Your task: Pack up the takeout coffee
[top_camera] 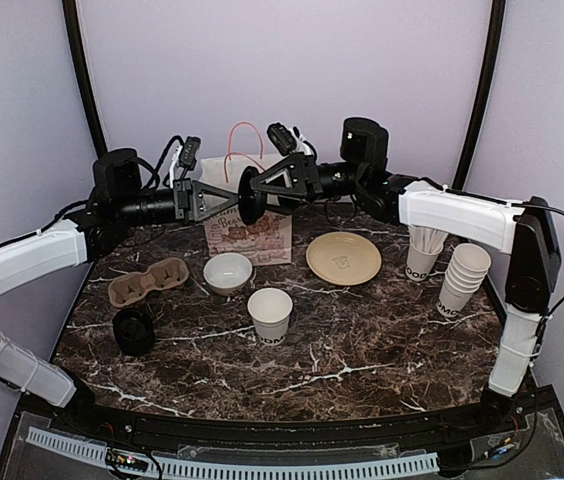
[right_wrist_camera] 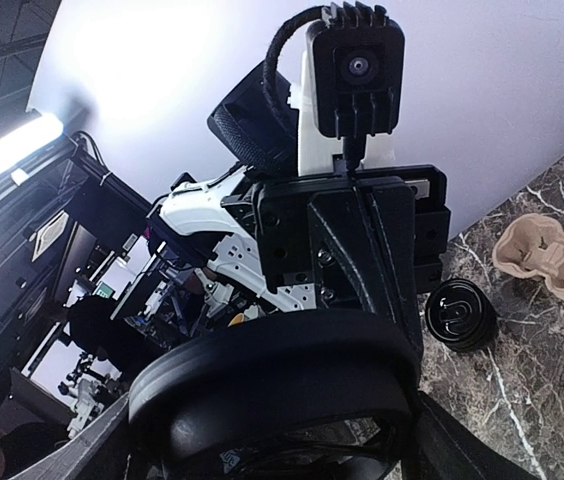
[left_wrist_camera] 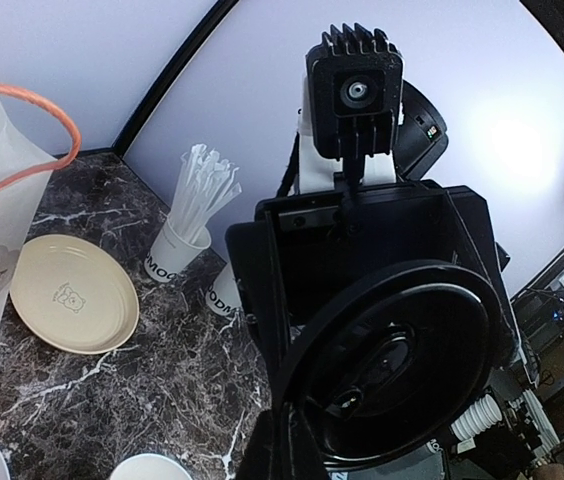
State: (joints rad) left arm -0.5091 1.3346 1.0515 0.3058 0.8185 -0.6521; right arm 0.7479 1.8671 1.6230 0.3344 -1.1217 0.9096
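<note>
No cup with a lid on it shows. A lidless white cup (top_camera: 270,312) with black lettering stands at the table's middle, and a white bowl (top_camera: 228,272) stands behind it to the left. A black plastic lid (top_camera: 252,195) hangs on edge in the air in front of the white paper bag (top_camera: 247,228). My left gripper (top_camera: 234,197) is shut on its rim from the left; the lid (left_wrist_camera: 392,365) shows at the lower right of the left wrist view. My right gripper (top_camera: 264,187) spans the lid (right_wrist_camera: 272,385) from the right, fingers (right_wrist_camera: 442,440) against its edges.
A stack of black lids (top_camera: 134,331) and a brown pulp cup carrier (top_camera: 149,281) lie at the left. A tan plate (top_camera: 343,257) lies right of the bag. A cup of white sticks (top_camera: 424,250) and a stack of lidless cups (top_camera: 462,280) stand at the right.
</note>
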